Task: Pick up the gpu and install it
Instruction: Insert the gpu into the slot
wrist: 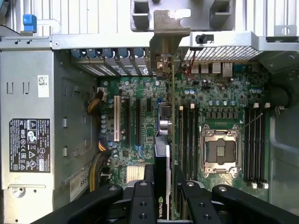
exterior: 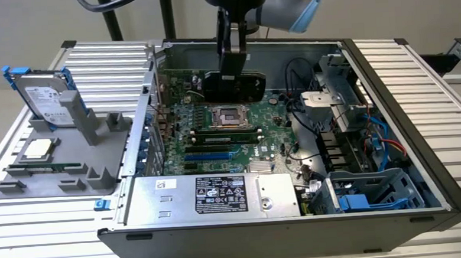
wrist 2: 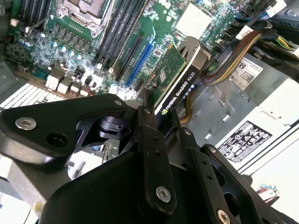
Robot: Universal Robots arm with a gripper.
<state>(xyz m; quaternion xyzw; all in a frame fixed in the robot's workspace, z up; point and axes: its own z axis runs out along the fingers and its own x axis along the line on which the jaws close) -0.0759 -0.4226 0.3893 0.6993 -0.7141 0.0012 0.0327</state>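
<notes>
jaws clamped tight on gpu (wrist: 162,154), card held edge-down over motherboard (wrist: 219,93) inside open case (exterior: 419,125), bracket end toward rear slot openings, guessing so edge connector lines up with slot. not seated yet.

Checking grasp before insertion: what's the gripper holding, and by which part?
The gripper holds the gpu by its rear end, opposite the silver bracket.
</notes>
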